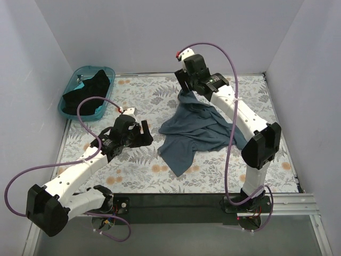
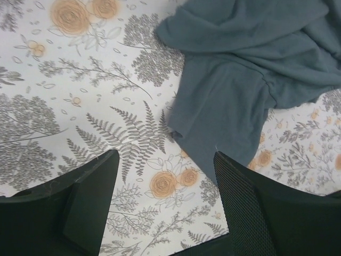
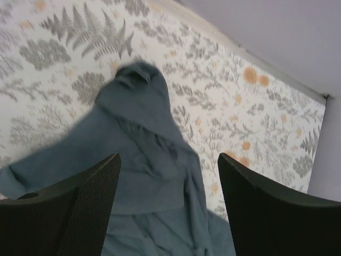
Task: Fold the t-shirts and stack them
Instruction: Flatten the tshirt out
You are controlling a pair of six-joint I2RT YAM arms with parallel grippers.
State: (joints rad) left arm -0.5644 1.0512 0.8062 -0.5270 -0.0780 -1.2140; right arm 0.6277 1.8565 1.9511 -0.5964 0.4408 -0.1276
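A slate blue-grey t-shirt lies crumpled in the middle of the flowered table, with one end bunched up toward the far side. My right gripper hangs high above that raised end. In the right wrist view the right gripper is open and the t-shirt is below it, blurred, with no cloth between the fingers. My left gripper is to the left of the shirt. Seen from the left wrist, the left gripper is open over bare table, and a shirt edge lies just ahead. A black t-shirt sits in the basket.
A teal plastic basket stands at the far left corner of the table. White walls close in the left, back and right sides. Purple cables loop off both arms. A dark rail runs along the near edge.
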